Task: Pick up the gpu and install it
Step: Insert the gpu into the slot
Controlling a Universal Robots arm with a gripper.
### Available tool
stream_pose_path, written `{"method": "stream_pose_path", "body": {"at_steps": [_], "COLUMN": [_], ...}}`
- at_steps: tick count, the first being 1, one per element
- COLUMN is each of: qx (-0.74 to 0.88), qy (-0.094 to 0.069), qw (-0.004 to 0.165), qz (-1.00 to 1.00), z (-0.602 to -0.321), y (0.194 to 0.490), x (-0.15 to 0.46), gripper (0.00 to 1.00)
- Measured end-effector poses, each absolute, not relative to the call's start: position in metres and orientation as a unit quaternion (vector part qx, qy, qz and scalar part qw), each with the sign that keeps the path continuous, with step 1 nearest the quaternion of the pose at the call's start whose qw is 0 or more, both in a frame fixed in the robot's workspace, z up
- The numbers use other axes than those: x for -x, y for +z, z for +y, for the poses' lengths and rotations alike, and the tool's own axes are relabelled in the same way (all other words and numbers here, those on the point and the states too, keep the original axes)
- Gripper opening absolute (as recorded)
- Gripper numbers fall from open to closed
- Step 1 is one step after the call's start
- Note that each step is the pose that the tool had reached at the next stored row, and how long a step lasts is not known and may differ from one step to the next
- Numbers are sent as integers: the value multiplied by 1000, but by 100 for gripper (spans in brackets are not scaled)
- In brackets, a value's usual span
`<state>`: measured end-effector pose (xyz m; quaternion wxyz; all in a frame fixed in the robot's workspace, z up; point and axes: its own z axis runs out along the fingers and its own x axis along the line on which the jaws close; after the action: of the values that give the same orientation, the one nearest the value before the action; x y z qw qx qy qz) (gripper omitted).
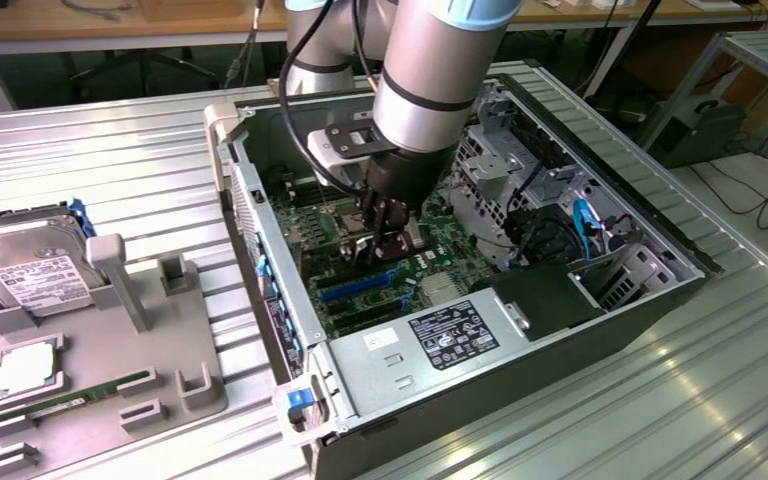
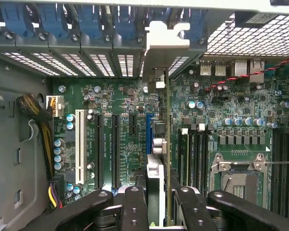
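Observation:
The gpu (image 2: 167,144) appears edge-on in the wrist view as a thin dark board, and its silvery end bracket (image 2: 164,45) reaches up to the case's rear slot openings. My gripper (image 2: 157,204) is shut on the card, with black fingers (image 2: 135,207) on either side of it. The card stands upright over the green motherboard (image 2: 120,103), close beside the blue expansion slot (image 2: 148,127). Whether its lower edge sits in a slot is hidden. In the exterior view my gripper (image 1: 381,238) reaches down into the open computer case (image 1: 624,225), low over the motherboard (image 1: 357,290).
A grey fixture (image 1: 157,330) at the exterior view's left carries a silver hard drive (image 1: 31,270), a square chip (image 1: 27,365) and a green memory stick (image 1: 71,402). Inside the case are a power supply (image 1: 458,335), a drive cage (image 1: 504,160), cables (image 2: 33,108) and an empty processor socket (image 2: 241,180).

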<state>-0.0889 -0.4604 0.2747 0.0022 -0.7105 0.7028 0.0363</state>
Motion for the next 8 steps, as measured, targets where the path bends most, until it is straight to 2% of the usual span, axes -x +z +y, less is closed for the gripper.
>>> {"method": "stream_pose_path", "body": {"at_steps": [8], "qx": [710], "qy": [36], "qw": [2], "qz": [703], "z": [-460], "y": [268], "x": [89], "gripper": [28]}}
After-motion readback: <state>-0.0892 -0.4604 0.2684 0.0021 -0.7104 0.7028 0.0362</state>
